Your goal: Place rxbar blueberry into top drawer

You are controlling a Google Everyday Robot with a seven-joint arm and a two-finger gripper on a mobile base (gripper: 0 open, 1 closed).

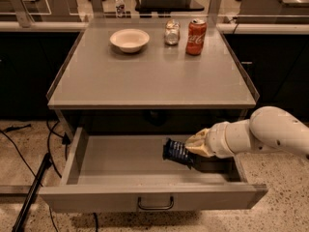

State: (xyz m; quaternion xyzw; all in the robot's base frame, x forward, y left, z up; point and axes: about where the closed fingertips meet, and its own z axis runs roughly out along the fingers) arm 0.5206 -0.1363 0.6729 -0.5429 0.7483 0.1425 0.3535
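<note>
White arm (270, 132), tan jaws inside drawer (120, 159)

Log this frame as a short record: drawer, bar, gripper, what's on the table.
drawer: top drawer pulled open
bar: rxbar inside the drawer, right of centre, tilted
gripper: gripper reaches into the drawer from the right, its tip against the rxbar
table: bowl, jar and red can at its far end
release: not yet
</note>
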